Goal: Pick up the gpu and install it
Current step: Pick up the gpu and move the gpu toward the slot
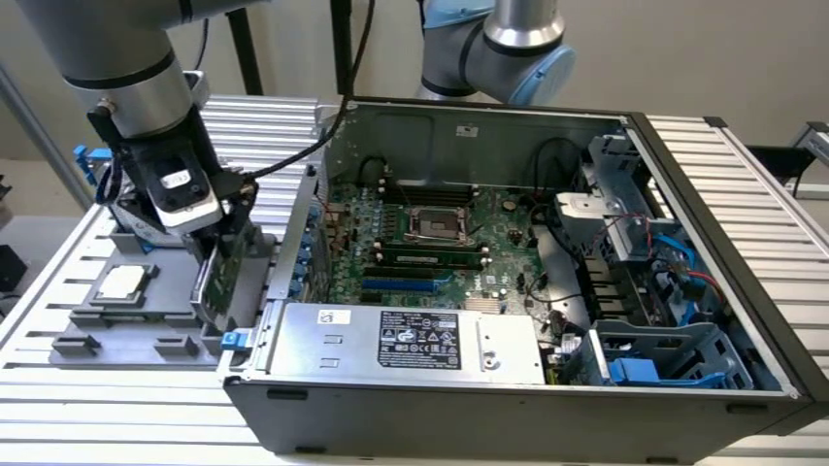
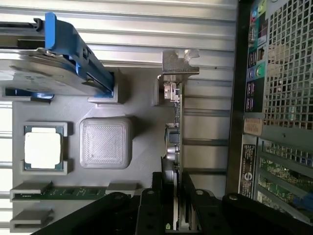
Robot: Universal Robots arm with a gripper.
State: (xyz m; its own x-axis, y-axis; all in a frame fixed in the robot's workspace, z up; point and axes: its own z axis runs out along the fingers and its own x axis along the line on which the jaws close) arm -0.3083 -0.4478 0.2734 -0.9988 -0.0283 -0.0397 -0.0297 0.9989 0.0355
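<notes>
Hand (image 2: pixel 174 215) clenched on the gpu (image 2: pixel 173 132); card held edge-on between the fingers, silver bracket at the far end from the hand. Gpu stands over the grey tray (image 1: pixel 130 330), just beside the computer case (image 1: pixel 518 398), on the exterior view's left of it.

surface: ribbed aluminium table (image 1: pixel 116 408), silver slats
left of exterior view: grey plastic holder tray (image 1: pixel 130 318), flat on the slats, moulded pockets in its top
right of exterior view: open computer case (image 1: pixel 518 413), dark grey, lying on its side, open face up
relation: tray just beside the case's perforated rear wall, a strip of slats between them
bare slats: in front of the tray, behind it, along the case's far side
</notes>
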